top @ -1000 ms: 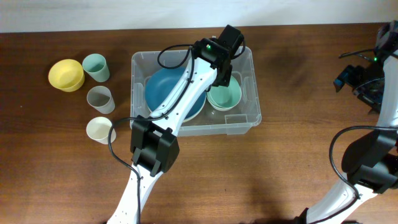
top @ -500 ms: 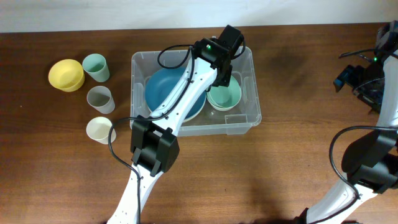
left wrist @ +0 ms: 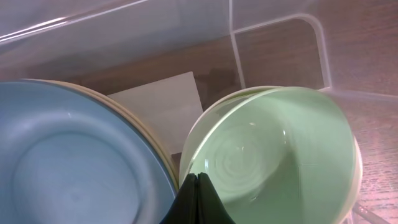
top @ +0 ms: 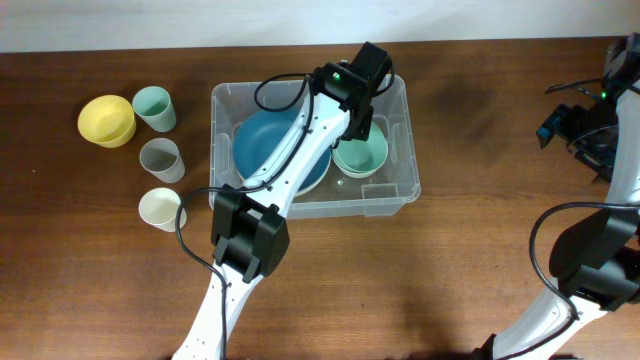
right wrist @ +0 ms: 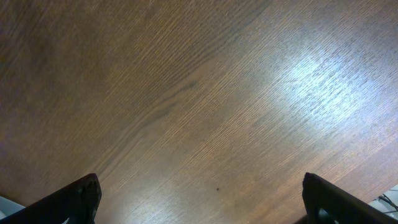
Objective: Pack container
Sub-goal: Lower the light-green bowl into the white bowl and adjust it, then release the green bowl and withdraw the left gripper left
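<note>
My left hand pinches the rim of the mint-green bowl inside the container; my right hand hangs spread.

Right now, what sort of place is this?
Likely a robot-lab tabletop staged for packing tableware: brown wooden table, large clear plastic storage bin holding a pale green bowl, loose plastic cups beside it.

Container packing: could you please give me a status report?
Left tool shut on green bowl, at its rim, inside container. Right tool open over table. Blue bowl already in; nothing blocking.
</note>
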Controlling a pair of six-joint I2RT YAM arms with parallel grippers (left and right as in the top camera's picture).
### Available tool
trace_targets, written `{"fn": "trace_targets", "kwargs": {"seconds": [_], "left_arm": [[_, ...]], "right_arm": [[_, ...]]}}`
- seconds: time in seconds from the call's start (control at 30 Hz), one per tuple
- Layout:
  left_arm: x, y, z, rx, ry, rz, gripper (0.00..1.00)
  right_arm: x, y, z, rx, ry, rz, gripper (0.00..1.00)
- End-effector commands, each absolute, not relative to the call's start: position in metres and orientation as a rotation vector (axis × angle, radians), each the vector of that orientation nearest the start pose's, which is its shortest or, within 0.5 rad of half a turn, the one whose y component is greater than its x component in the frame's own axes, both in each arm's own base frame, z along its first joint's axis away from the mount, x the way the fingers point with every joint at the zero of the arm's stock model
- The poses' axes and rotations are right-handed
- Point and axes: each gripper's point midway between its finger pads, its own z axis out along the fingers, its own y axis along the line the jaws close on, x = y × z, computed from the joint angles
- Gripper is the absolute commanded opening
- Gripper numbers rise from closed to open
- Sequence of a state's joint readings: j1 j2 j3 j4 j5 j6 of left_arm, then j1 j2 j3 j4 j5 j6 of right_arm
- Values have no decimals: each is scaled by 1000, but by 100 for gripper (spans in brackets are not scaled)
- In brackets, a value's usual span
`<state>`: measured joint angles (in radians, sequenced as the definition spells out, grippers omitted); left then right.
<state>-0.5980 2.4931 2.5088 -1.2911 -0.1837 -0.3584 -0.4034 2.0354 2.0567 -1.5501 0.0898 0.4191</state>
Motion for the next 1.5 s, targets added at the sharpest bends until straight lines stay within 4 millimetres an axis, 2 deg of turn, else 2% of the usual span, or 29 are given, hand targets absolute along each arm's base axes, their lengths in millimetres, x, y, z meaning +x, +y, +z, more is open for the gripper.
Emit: {"fn": "trace_targets", "kwargs": {"seconds": [0.0, 0.4, 0.63, 0.97, 1.13, 1.47], "left_arm": [[473, -274, 100, 292, 2780, 67, 0], [473, -272, 99, 288, 2783, 79, 1], [470, -270, 85, 296, 2813, 103, 1], [468, -269, 80, 299, 2823, 110, 1], [464, -266, 66, 306, 2847, 131, 0], [470, -270, 68, 308, 2821, 111, 1]], "right_arm": [[352, -171, 168, 1257, 2834, -164, 99], [353, -171, 168, 1257, 2834, -164, 99], [353, -171, 168, 1257, 2834, -164, 99], [353, -171, 168, 1257, 2834, -164, 99], [353, -171, 168, 1257, 2834, -164, 99], [352, -171, 168, 1257, 2834, -164, 99]]}}
